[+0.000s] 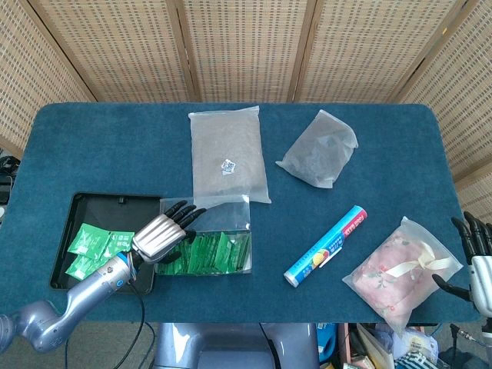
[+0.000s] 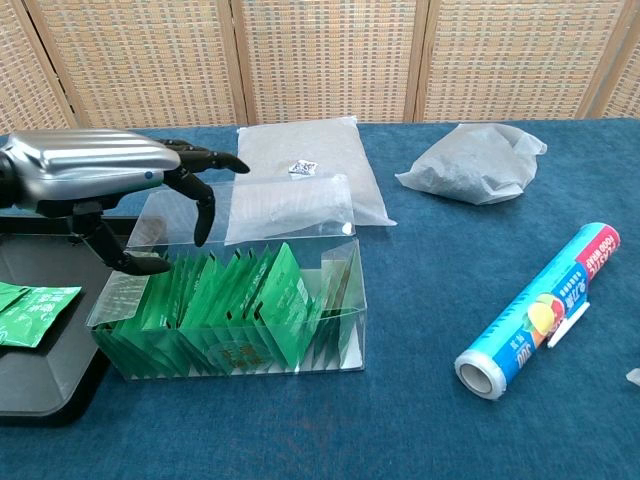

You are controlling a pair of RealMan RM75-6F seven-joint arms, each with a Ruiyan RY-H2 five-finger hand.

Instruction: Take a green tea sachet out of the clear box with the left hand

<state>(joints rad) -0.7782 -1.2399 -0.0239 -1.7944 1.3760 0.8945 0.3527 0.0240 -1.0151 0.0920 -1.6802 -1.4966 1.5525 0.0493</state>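
Your left hand (image 1: 163,232) hovers over the left end of the clear box (image 1: 206,244), fingers spread above the green sachets (image 1: 211,254). More sachets lie in the black tray (image 1: 92,206) beside it. Your right hand (image 1: 475,254) sits open at the table's right edge.

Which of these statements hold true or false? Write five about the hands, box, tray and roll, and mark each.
1. The left hand hovers over the clear plastic box of green tea sachets, fingers spread. True.
2. The left hand holds a sachet. False: it holds nothing.
3. Loose green sachets lie in the black tray. True.
4. The blue cling-film roll stands upright. False: it lies on its side.
5. The right hand grips the pink pouch. False: it is beside the pouch, empty.
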